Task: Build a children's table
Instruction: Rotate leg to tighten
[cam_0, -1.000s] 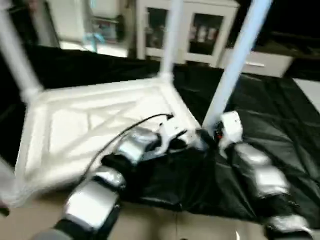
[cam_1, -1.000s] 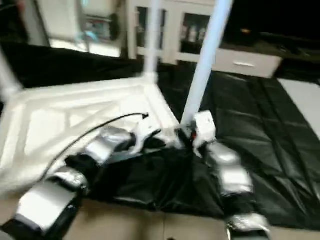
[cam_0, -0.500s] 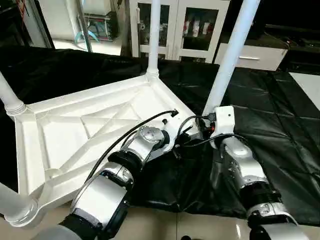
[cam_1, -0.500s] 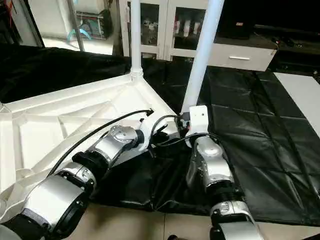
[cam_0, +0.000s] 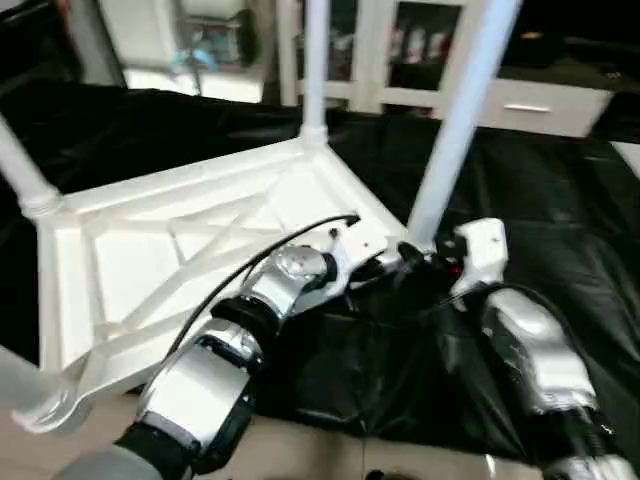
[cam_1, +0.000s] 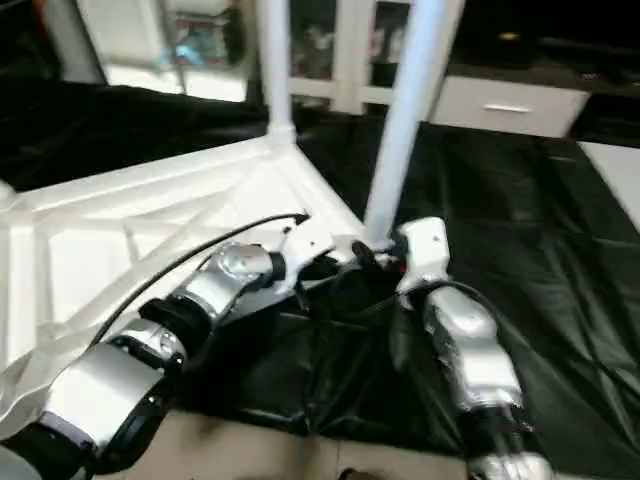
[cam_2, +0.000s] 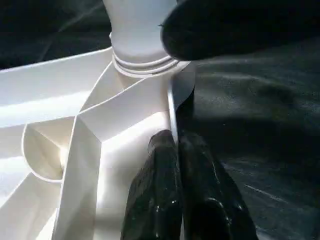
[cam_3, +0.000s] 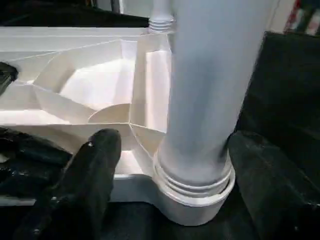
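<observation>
Tabletop (cam_0: 180, 250): white, upside down on black sheet (cam_0: 560, 200) on a worktable, legs upright in corner sockets. Left gripper (cam_2: 175, 190): clenched on the tabletop's rim near one corner. Right gripper (cam_3: 165, 195): fingers (cam_3: 85, 185) spread, straddling that corner's leg (cam_3: 210, 85) at its base, not pinching.

We see the white tabletop (cam_0: 190, 250) lying upside down, its X-ribbed underside facing up. White tube legs stand upright in its round corner sockets: far leg (cam_0: 315, 60), near right leg (cam_0: 455, 120), left leg (cam_0: 22, 170), ribbed ends seated.
</observation>
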